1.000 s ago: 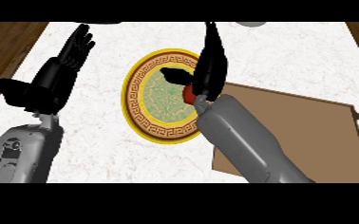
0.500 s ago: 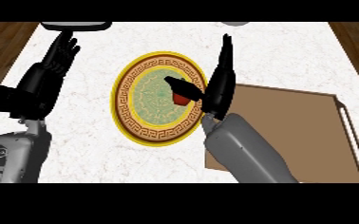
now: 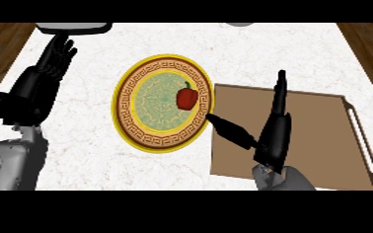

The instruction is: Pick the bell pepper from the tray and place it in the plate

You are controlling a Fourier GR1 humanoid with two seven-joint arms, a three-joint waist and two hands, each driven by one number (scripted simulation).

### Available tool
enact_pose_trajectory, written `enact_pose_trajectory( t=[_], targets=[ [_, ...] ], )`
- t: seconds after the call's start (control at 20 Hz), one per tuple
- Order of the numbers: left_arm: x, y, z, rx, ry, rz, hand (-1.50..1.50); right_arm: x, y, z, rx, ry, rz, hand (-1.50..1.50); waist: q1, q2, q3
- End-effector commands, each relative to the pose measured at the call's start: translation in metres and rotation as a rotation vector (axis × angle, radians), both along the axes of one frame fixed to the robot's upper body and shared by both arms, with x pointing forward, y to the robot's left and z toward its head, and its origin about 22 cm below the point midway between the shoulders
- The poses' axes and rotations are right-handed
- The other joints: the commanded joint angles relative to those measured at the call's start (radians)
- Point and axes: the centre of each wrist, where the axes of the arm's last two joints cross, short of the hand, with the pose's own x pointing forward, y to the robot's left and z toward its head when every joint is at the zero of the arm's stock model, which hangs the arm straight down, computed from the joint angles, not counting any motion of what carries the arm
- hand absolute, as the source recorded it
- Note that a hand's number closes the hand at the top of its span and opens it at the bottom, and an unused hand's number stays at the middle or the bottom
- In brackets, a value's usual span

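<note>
Bell pepper (image 3: 187, 97) sat on the plate (image 3: 128, 128), a little right of the plate's middle, with no hand touching it. Whether it stood upright or lay on its side could not be told from above. The brown tray (image 3: 320, 138) lay on the white table (image 3: 277, 54) just beside the plate, to its right.

The right hand (image 3: 271, 134) hung over the left part of the tray, released and holding nothing. Its fingers (image 3: 279, 93) were straight and pointed to the far side, and its thumb was spread left, with the tip just at the plate's near-right rim. The left hand (image 3: 40, 86) rested open at the left of the table, fingers pointing far, well apart from the plate.

Judging by this, the placing looked done, and what remained was to get the right hand away cleanly. The thumb was the part to mind, being the closest to the rim. A good way out would be to lift first and only then draw back toward the near right, over the tray, with the fingers kept straight. Sweeping low across the plate would be risky, since a pepper is round enough to roll if nudged.
</note>
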Motion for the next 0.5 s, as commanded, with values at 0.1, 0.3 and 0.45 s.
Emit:
enact_pose_trajectory(
  t=[0.1, 0.3, 0.45],
  targets=[
    [0.001, 0.015, -0.009, -0.013, 0.006, -0.009, 0.00, -0.037, -0.048, 0.001, -0.022, 0.026, 0.010, -1.50, 0.002, 0.002, 0.000],
    [-0.014, -0.004, -0.008, 0.008, 0.008, -0.010, 0.00, -0.067, -0.055, -0.003, -0.051, -0.001, 0.017, -1.50, 0.004, 0.000, 0.000],
    [-0.009, 0.008, -0.006, 0.014, 0.004, -0.009, 0.00, -0.062, -0.073, -0.002, -0.123, 0.008, -0.025, -1.50, 0.003, 0.001, -0.001]
  ],
)
